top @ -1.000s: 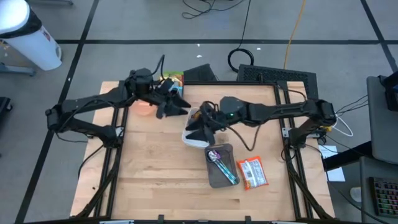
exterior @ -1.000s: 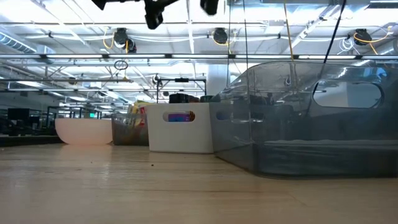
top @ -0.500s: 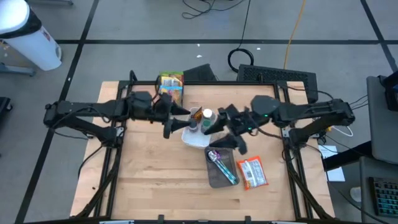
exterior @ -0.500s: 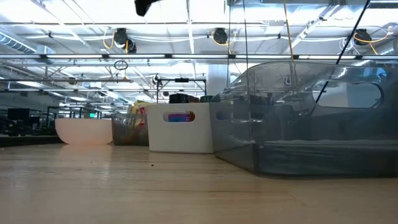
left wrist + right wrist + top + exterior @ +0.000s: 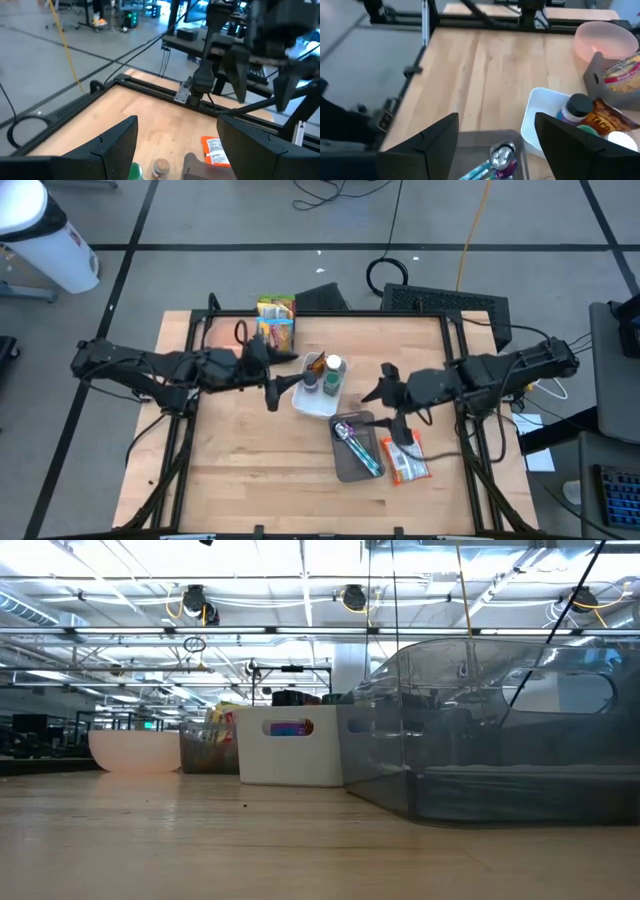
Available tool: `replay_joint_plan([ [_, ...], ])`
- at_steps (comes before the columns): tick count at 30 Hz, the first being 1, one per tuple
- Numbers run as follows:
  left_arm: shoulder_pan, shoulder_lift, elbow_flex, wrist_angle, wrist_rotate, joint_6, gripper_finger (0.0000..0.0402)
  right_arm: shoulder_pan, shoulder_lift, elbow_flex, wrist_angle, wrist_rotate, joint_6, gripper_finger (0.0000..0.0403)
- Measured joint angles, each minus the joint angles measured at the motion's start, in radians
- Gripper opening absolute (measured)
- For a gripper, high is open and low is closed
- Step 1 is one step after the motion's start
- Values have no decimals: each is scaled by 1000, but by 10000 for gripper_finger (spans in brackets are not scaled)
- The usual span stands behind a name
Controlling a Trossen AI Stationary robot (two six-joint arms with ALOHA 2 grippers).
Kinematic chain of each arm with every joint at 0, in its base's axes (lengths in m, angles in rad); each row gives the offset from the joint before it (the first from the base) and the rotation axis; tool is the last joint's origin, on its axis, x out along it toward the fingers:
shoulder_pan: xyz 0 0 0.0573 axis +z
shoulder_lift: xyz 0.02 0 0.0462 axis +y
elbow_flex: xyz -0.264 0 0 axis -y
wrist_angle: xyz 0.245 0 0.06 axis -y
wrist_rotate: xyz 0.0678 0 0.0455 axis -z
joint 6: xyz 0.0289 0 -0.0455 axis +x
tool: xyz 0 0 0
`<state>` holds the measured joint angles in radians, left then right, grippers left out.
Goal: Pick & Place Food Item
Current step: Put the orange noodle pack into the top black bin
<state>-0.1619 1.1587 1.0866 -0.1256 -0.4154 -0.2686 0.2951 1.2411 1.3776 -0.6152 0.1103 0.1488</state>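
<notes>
A white bin (image 5: 318, 402) at the table's middle holds bottles (image 5: 333, 368) and a brown snack bag (image 5: 601, 123). An orange snack packet (image 5: 406, 459) lies flat on the table at the near right, beside a grey tray (image 5: 352, 463) with a spoon (image 5: 502, 152). My left gripper (image 5: 282, 386) hovers open just left of the bin, pointing right. My right gripper (image 5: 386, 404) hovers open to the right of the bin, above the tray's far corner, pointing left. Both are empty, and the wrist views show open fingers, left (image 5: 177, 150) and right (image 5: 495, 147).
A box of snack packs (image 5: 275, 319) stands at the far edge, with a pink bowl (image 5: 605, 40) next to it. In the low view the bowl (image 5: 135, 751), the white bin (image 5: 290, 746) and the clear tray (image 5: 490, 730) stand in a row. Bare wood lies at the near left.
My left gripper has barely shifted, staying beside the bin, but has rolled. My right gripper has drawn back from over the bin toward the right edge, rolling too. Both stayed open. No object has moved.
</notes>
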Motion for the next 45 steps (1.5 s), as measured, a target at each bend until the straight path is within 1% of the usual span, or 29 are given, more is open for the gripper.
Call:
replay_joint_plan([
  [3, -5, 0, 0, -33, -18, -64, 280, 20, -9, -60, 34, 20, -29, 253],
  [6, -13, 0, 0, -79, -40, -134, 280, 27, -21, -109, 73, 18, -46, 253],
  [10, -30, 6, 0, -147, -42, -210, 280, 39, -41, -181, 143, 20, -85, 253],
  [14, -47, 35, 0, -183, -56, -236, 280, 41, -74, -234, 226, 25, -167, 253],
  [19, -55, 88, 0, -191, -59, -176, 280, 32, -104, -286, 330, 130, -286, 253],
  [22, -56, 113, 0, -193, -59, -96, 280, 20, -108, -300, 396, 174, -351, 253],
  [29, -56, 126, 0, -200, -149, 113, 280, -27, -107, -325, 469, 182, -413, 253],
  [33, -55, 120, 0, -197, -195, 244, 280, -71, -105, -339, 542, 213, -380, 253],
  [36, -47, 119, 0, -173, -214, 290, 280, -101, -106, -339, 594, 233, -334, 253],
  [39, -33, 119, 0, -146, -215, 294, 280, -126, -106, -339, 637, 233, -277, 253],
  [45, 5, 119, 0, -89, -212, 230, 280, -163, -106, -339, 676, 233, -152, 253],
])
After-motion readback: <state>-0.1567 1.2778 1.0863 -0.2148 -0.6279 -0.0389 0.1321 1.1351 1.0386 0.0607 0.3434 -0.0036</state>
